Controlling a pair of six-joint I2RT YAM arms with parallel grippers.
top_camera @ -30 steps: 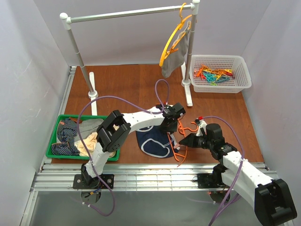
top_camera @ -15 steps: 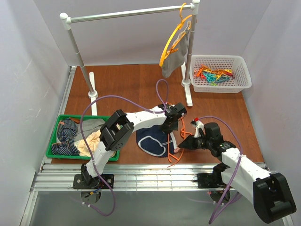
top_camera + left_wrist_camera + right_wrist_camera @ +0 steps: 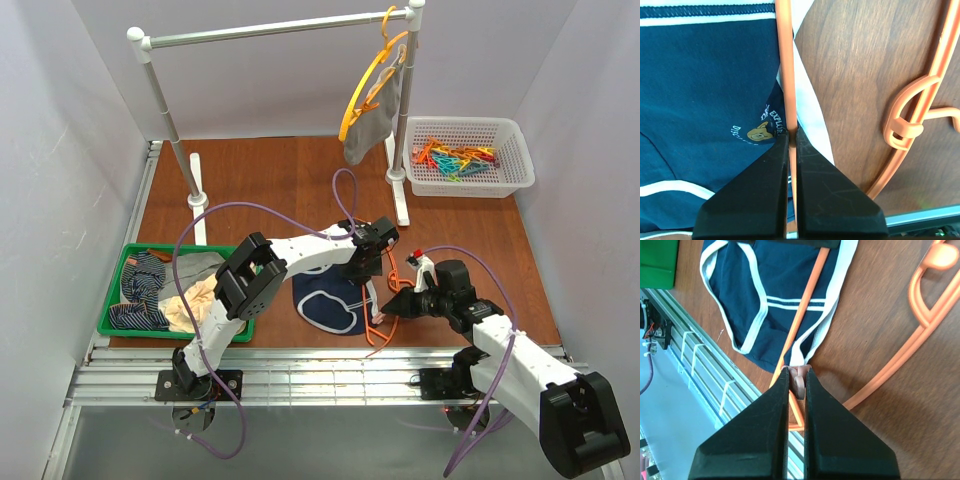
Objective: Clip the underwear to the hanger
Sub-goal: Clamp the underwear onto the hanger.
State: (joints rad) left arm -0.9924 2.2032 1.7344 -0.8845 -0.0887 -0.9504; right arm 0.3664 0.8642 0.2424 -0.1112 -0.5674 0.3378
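The right gripper (image 3: 796,374) is pinched almost shut on a small pink clip (image 3: 799,385) at the hanger (image 3: 810,290) bar. Beyond, that bar is clamped by the left gripper (image 3: 792,136). The underwear (image 3: 765,270), spread on the table (image 3: 880,330) beneath, is judged limp and light; its waistband is best held.

Here's my left arm (image 3: 310,250) and my right arm (image 3: 515,362)
White shells, black joints, purple cables (image 3: 344,171) off each; gripper fingers (image 3: 752,200) scuffed matte black.

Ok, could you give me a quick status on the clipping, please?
Left gripper shut on hanger. Right gripper shut on small pinkish piece at waistband corner. Navy underwear flat under hanger. Nothing blocking.
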